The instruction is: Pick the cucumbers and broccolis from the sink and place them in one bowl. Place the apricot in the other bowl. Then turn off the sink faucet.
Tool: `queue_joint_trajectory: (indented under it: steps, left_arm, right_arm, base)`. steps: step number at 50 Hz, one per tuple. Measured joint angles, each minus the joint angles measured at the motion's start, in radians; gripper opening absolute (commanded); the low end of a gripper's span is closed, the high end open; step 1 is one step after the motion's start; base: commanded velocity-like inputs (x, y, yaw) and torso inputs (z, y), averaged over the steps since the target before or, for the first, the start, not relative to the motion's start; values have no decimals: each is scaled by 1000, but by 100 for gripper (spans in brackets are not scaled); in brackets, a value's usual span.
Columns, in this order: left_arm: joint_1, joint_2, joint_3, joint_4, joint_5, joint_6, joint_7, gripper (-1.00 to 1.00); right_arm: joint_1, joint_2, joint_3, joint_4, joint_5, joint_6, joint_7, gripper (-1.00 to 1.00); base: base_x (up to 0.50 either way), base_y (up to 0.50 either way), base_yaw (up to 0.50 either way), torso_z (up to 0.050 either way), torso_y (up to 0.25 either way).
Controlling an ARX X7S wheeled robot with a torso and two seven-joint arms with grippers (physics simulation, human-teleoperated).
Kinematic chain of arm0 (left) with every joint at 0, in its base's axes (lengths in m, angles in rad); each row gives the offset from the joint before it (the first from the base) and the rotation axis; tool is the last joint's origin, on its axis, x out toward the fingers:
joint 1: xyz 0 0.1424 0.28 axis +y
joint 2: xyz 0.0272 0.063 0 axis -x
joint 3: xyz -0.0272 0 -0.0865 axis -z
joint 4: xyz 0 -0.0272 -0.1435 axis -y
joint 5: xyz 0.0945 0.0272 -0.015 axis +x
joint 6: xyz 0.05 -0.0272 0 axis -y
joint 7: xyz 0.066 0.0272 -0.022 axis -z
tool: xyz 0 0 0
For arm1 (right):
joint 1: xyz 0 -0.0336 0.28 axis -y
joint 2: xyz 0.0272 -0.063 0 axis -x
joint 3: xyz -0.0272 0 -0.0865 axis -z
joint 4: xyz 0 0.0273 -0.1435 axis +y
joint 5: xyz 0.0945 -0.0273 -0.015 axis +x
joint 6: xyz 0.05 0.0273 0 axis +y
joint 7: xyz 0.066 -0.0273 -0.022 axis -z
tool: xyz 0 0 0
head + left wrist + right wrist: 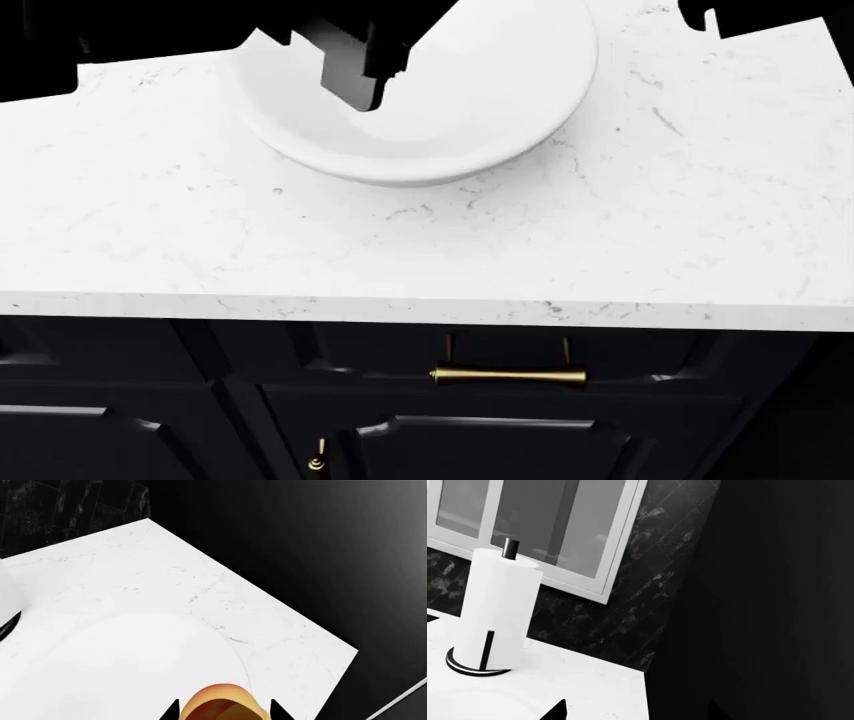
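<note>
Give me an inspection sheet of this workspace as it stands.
Surface: white marble counter, with a bowl and a paper towel roll on it.
Job's things: apricot between the left hand's fingertips, above a white bowl; cucumbers, broccolis, sink and faucet not in view.
Clutter: paper towel roll on a black stand.
Hands: left hand shut on the apricot; right hand shows only fingertips, nothing between them.
Cables: nothing seen.
Surroundings: dark cabinets with a brass handle; white-framed window in a dark tiled wall.
</note>
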Motion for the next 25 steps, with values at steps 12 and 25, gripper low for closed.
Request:
queue_joint_trajectory:
  steps: [12, 25]
  left_arm:
    - [16, 4, 17, -32, 28, 3, 14, -100]
    - [32, 5, 29, -48, 51, 8, 28, -100]
  right_arm:
    - [-3, 1, -3, -1, -4, -4, -4, 100]
    - [-7, -2, -9, 0, -10, -7, -6, 100]
  base:
    - [0, 0, 0, 0, 0]
    - [0, 0, 0, 0, 0]
